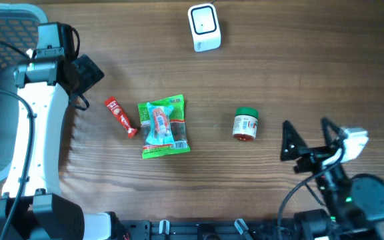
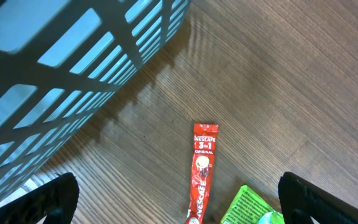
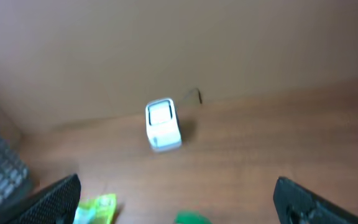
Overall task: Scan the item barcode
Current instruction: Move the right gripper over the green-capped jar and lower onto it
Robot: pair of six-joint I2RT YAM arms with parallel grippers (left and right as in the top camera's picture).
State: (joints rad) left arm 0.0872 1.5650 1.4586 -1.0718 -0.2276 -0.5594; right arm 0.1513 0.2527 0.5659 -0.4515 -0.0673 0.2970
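Wooden table — blurred scanner, half-cropped jar

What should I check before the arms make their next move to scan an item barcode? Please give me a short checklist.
1. Left claw open and empty: ok.
2. Right claw open and empty: ok.
3. White scanner stands free, with nothing in front of it: ok.
4. Jar with green lid lies apart from the other items, near the right claw: ok.
5. Red coffee stick is separate from the green packet: ok.
6. A barcode faces up on any item: cannot tell, the print is too small.
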